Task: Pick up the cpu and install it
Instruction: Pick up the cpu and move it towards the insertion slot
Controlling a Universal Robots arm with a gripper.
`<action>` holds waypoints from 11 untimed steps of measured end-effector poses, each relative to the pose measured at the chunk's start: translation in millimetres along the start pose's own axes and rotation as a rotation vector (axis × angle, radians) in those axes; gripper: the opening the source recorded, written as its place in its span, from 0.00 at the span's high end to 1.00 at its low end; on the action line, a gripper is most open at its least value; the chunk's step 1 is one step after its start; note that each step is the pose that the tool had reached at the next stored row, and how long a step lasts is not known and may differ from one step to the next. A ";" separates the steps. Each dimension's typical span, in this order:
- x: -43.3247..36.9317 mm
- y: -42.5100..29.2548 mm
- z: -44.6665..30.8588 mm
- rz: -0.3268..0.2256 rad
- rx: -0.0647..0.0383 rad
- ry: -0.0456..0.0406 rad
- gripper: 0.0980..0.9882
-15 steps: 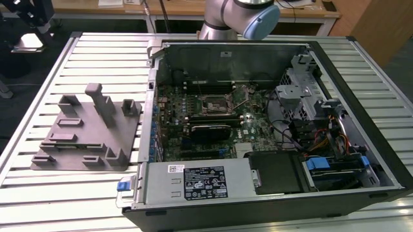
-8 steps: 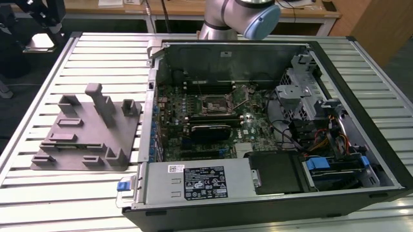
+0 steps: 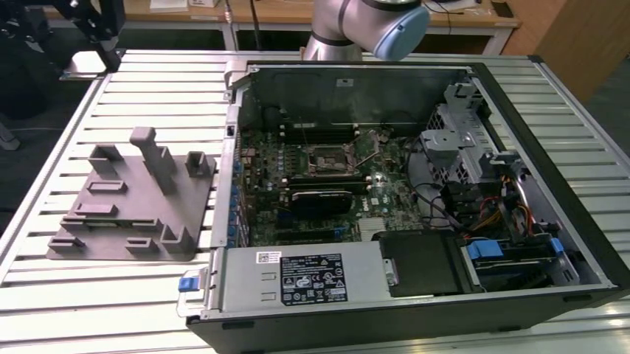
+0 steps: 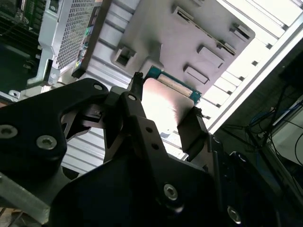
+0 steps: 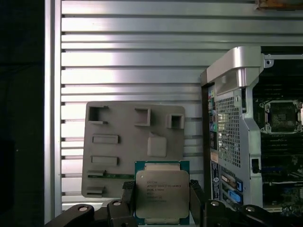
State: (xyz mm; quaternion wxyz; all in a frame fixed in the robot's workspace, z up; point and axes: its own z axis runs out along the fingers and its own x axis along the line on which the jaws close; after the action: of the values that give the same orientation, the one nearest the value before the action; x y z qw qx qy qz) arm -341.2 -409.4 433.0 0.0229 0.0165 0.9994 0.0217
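Clearly, the gripper (image 5: 162,202) is clamped on one cpu (image 5: 162,189) above one grey fixture (image 5: 120,125).

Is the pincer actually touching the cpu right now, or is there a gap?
Touching. In the first wrist view the black fingers of the pincer press against both side edges of the cpu, with no gap showing.

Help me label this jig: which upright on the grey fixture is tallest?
The narrow post on the grey fixture, standing between a wide slab and a short block, both clearly lower.
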 end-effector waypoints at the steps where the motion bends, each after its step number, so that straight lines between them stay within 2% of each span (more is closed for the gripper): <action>1: -3.5 0.1 0.2 0.000 0.000 -0.0001 0.50; 11: -36.4 1.8 1.7 0.000 0.000 0.0000 0.50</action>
State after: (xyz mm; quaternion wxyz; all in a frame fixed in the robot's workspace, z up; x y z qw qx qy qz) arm -304.8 -408.8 432.9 0.0229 0.0164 0.9994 0.0217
